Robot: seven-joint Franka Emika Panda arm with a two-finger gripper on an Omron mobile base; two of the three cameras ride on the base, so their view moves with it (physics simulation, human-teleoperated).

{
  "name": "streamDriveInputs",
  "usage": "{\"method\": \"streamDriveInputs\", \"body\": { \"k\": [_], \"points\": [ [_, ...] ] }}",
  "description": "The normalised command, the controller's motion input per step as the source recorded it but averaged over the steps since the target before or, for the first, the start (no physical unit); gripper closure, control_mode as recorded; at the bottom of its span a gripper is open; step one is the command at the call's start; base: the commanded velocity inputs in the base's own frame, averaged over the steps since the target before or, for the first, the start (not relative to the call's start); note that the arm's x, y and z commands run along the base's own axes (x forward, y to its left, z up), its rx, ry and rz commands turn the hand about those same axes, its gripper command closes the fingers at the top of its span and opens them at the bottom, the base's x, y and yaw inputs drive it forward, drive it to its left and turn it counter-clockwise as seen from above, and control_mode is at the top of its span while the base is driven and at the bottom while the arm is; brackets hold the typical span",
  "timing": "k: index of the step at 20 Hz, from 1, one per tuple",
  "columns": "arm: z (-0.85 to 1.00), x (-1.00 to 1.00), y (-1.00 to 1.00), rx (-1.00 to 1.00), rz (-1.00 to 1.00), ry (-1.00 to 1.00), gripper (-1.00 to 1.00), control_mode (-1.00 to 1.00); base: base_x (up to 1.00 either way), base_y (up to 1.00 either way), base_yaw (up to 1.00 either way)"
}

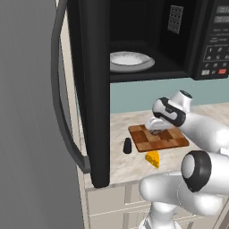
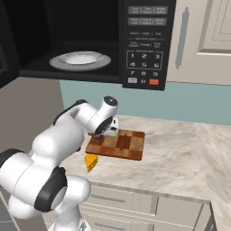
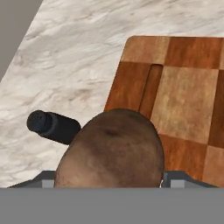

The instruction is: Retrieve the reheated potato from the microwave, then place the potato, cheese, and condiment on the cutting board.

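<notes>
The grey-brown potato [image 3: 111, 151] sits between my gripper's [image 3: 111, 180] jaws, which are shut on it. In the base views the gripper [image 1: 156, 129] [image 2: 109, 131] hangs just above the left part of the checkered cutting board [image 1: 172, 139] [image 2: 128, 146] [image 3: 188, 87]. The black condiment [image 1: 128, 146] [image 3: 52, 127] stands on the counter left of the board. In front of the board lies the yellow cheese [image 1: 153, 159] [image 2: 91, 162]. The microwave [image 2: 144, 40] above is open, its door [image 1: 94, 89] swung out to the left.
A white plate [image 1: 129, 60] [image 2: 80, 59] lies inside the microwave. The open door hangs over the counter's left end, close to the condiment. Marble counter [image 2: 180, 158] stretches right of the board. Wall cabinets [image 2: 203, 36] stand at right.
</notes>
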Motion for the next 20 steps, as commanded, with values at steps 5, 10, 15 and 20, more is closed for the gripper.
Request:
{"method": "streamDriveInputs", "body": {
  "k": [5, 10, 15, 20],
  "points": [
    [-0.40, 0.40, 0.02, 0.00, 0.00, 0.00, 1.00, -1.00, 0.00, 0.00, 0.00],
    [-0.34, 0.39, 0.00, 0.00, 0.00, 0.00, 1.00, -1.00, 0.00, 0.00, 0.00],
    [-0.28, 0.36, 0.00, 0.00, 0.00, -0.01, 1.00, -1.00, 0.00, 0.00, 0.00],
    [-0.24, 0.35, 0.02, 0.00, 0.00, -0.02, 1.00, -1.00, 0.00, 0.00, 0.00]
  ]
}}
